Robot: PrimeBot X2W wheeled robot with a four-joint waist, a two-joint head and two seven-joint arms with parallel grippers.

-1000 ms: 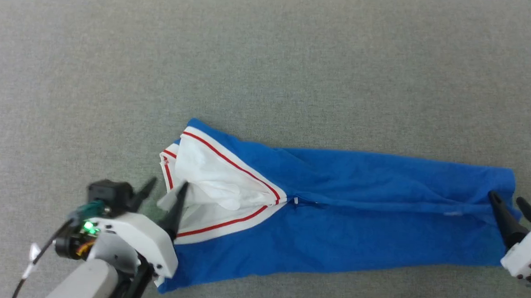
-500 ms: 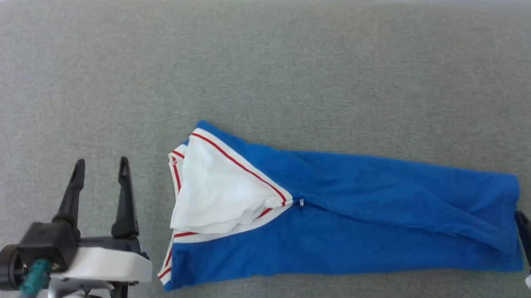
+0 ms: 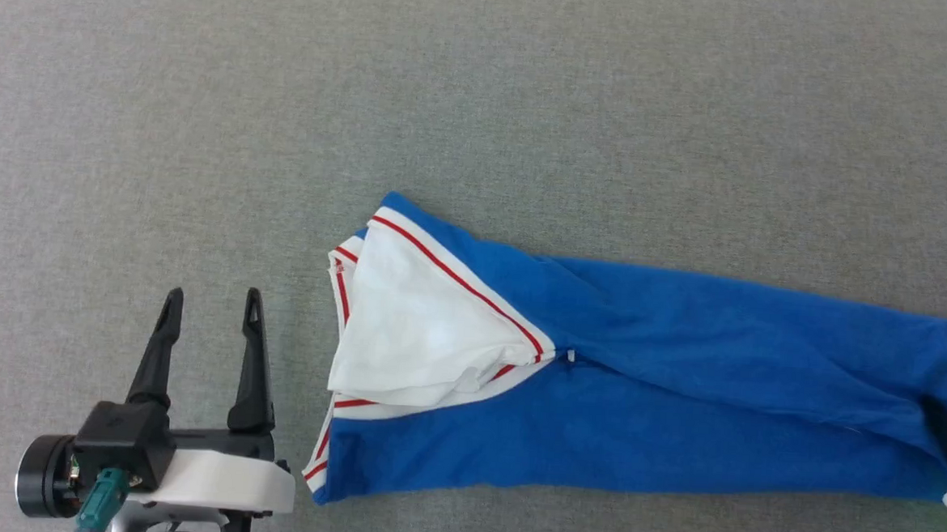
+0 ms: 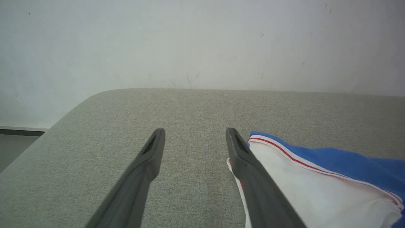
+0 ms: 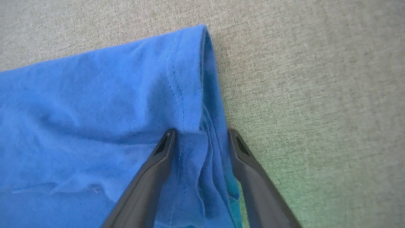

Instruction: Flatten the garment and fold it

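Grey woven padding carries the garment, folded into a long blue band toward the near edge, with its white collar and red-striped trim at the left end and its hem toward the right edge. I see the left gripper wide open and empty, just beside the collar end without touching it. The right gripper is spread wide astride the hem, with cloth between its fingers but not pinched.

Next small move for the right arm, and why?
Probably close the right end effector on the hem: its open fingers straddle that edge, while the left end effector stands open beside the collar end, off the shirt.
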